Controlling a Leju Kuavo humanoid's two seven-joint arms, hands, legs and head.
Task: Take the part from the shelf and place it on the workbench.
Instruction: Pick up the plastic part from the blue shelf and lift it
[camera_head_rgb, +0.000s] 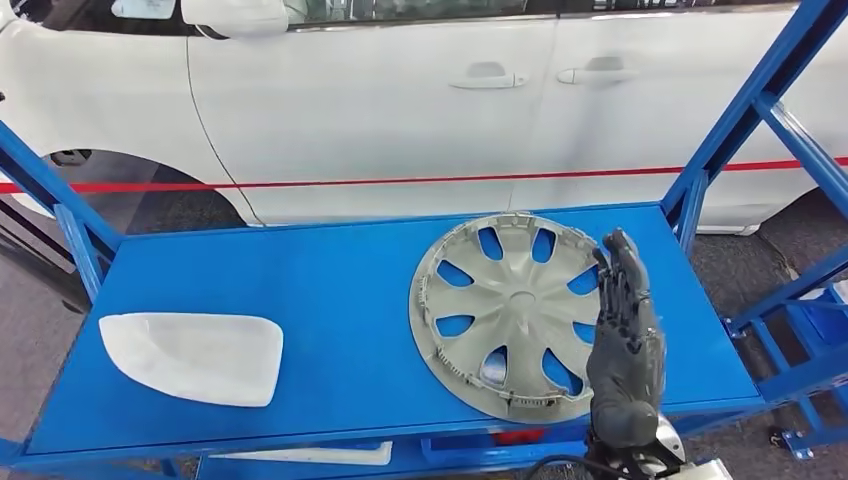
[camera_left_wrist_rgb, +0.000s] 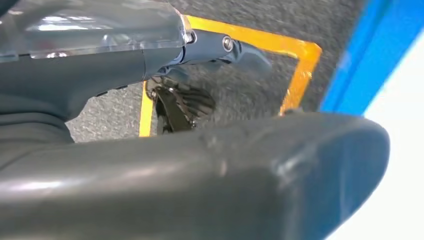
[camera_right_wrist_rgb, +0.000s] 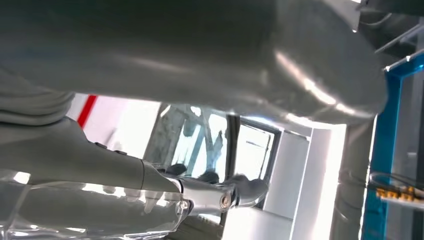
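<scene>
Automotive workshop or vehicle assembly area. Indicated by a white car parked directly behind a blue steel parts rack, with door handles and a front wheel arch visible. On the rack: a grey wheel cover and, well apart from it, a white moulded trim part. Below the rack: grey industrial floor with yellow marking tape.

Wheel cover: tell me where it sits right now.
In the head view the wheel cover lies flat on the right part of the blue shelf, with the right hand raised at its right edge.
</scene>
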